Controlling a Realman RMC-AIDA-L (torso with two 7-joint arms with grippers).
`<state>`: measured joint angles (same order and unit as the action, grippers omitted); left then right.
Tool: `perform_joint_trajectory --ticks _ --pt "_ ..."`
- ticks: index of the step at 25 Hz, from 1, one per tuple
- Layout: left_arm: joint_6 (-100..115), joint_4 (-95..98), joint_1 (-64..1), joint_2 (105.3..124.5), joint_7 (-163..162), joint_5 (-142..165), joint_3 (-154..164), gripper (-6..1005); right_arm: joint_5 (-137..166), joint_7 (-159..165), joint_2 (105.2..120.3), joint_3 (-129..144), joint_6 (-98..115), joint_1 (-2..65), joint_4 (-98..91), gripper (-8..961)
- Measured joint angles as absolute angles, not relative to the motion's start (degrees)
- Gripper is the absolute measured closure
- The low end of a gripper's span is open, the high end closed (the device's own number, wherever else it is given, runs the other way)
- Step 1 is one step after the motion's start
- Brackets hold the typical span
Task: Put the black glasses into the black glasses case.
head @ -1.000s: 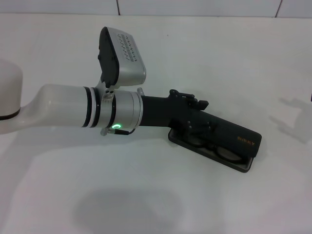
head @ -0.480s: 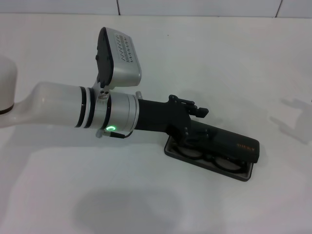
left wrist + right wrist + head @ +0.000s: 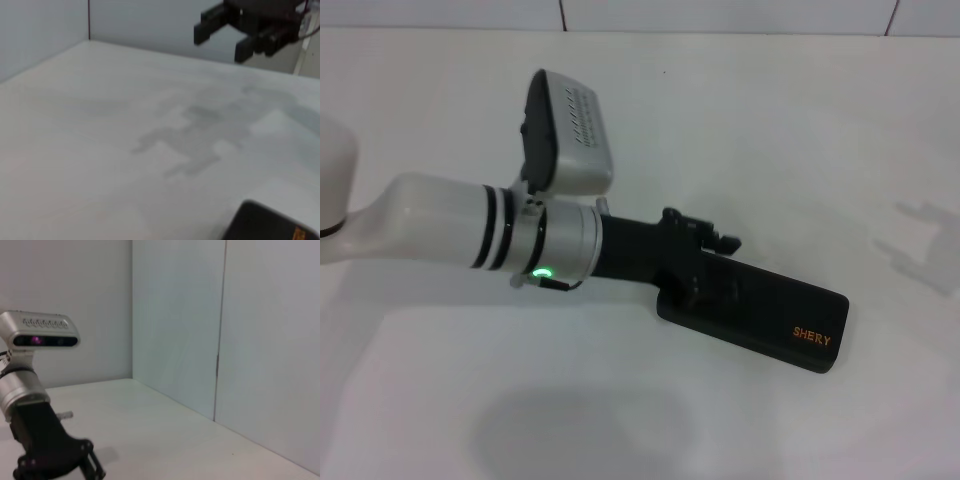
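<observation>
Left gripper [image 3: 705, 268] low over the left end of the black glasses case [image 3: 760, 315], reached in from the left edge of the white worktop [image 3: 790, 130] on a long, nearly level white forearm, black wrist section angled down toward the right. Fingers buried against the dark lid; spread impossible to judge, hold on anything likewise. Grey wrist camera housing [image 3: 570, 130] standing up above the forearm, green light glowing under the silver cuff.

Case lying flat and closed near the middle of the worktop, long axis slanting toward the near right corner, directly under and beyond the gripper. Black glasses nowhere visible with the lid down.

Orange lettering "SHERY" readable on the lid's far-right end.

Right gripper [image 3: 250, 30] raised well above the worktop off toward the right edge, black fingers parted, gripping nothing.
</observation>
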<state>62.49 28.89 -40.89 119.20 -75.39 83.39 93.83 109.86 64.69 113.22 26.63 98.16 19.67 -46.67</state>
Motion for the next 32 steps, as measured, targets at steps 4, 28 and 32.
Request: perform_joint_trajectory --ticks 4,28,32 --pt "69.06 34.33 -36.26 119.70 -71.74 82.00 87.03 448 109.46 64.69 113.54 26.70 100.74 20.05 -46.54 240" --pt "92.16 36.99 -22.45 115.84 -59.62 80.56 76.40 127 105.36 50.70 115.90 40.53 104.54 31.19 -25.61 79" --pt "92.20 36.91 -22.00 116.00 -58.33 80.55 76.37 127 104.97 48.84 115.96 40.24 104.42 30.90 -25.22 79"
